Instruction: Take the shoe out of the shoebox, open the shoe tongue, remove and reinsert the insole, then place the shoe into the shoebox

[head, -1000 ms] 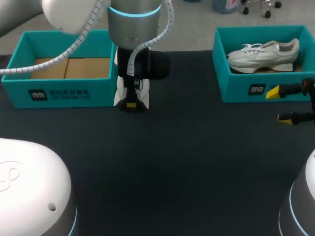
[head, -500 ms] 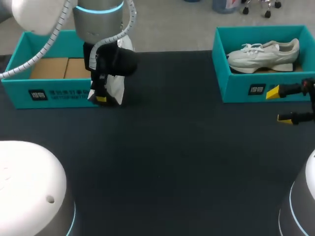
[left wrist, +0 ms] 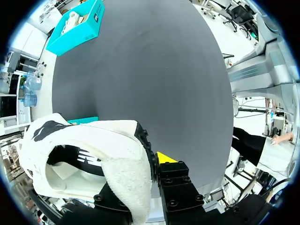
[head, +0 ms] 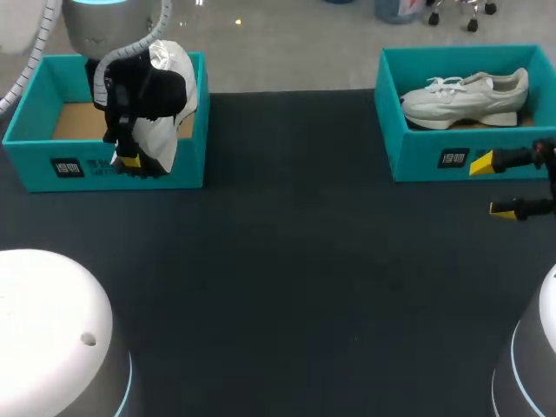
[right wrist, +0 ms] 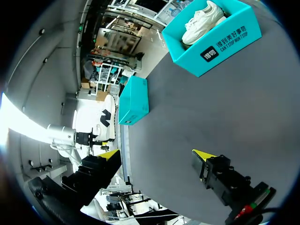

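1. Table point(head: 295, 261): dark, matte top that carries both boxes.
2. Left arm point(head: 104, 22): enters from the far left corner and stands over the left box.
3. Left shoebox point(head: 52, 169): teal and open-topped, at the far left of the table, with a brown cardboard floor visible inside.
4. Right shoebox point(head: 417, 161): teal and open-topped, at the far right, well apart from the left one.
5. Held shoe point(head: 169, 109): white with black markings, raised at the right half of the left shoebox. It hangs steeply tilted and, in the head view, crosses the box's front wall. Contact with the box cannot be made out. In the left wrist view its opening faces the camera and the pale lining shows.
6. Second shoe point(head: 465, 94): a white sneaker lying on its sole inside the right shoebox, toe toward the box's left wall.
7. Left gripper point(head: 129, 161): pinches the held shoe at the heel collar, with the collar wall clamped between its two fingers. Only one yellow tip shows.
8. Right gripper point(head: 493, 185): fingers spread wide with nothing between them, above the table just in front of the right shoebox.
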Available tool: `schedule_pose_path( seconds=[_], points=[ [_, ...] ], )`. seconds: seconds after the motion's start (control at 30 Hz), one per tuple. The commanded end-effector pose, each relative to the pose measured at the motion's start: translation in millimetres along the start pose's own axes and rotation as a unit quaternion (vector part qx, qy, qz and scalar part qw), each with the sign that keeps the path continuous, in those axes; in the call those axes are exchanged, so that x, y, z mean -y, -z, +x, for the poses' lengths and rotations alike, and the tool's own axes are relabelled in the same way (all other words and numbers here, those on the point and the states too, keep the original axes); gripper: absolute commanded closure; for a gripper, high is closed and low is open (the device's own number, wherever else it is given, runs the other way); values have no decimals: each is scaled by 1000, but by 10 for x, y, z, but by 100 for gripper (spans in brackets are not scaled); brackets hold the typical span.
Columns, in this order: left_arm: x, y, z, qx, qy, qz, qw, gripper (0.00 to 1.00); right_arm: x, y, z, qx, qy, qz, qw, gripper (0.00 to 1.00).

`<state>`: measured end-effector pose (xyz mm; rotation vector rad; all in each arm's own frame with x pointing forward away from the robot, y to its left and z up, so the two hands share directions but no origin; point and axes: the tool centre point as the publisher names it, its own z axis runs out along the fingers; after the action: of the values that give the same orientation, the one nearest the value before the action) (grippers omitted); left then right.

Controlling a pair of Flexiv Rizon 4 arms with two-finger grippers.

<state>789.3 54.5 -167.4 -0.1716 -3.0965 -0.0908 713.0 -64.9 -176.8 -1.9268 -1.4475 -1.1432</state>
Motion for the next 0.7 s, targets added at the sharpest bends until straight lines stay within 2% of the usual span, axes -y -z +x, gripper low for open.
schedule_pose_path(
  seconds=[0.03,0.53,0.57,0.6,0.63,0.7],
  points=[
    [-75,12,-65,-11,-4,33,999,100,10,-1,-1,1,0,-1,1000,0],
    [-75,12,-65,-11,-4,33,999,100,10,-1,-1,1,0,-1,1000,0],
    [-69,1,-68,-20,-9,43,999,100,10,-1,-1,1,0,-1,1000,0],
    [-91,1,-75,-35,-28,77,996,100,10,-1,-1,1,0,-1,1000,0],
    [-122,-1,-72,-28,-28,56,998,100,10,-1,-1,1,0,-1,1000,0],
    [-196,-27,-86,-22,-30,42,998,100,10,-1,-1,1,0,-1,1000,0]
  ],
)
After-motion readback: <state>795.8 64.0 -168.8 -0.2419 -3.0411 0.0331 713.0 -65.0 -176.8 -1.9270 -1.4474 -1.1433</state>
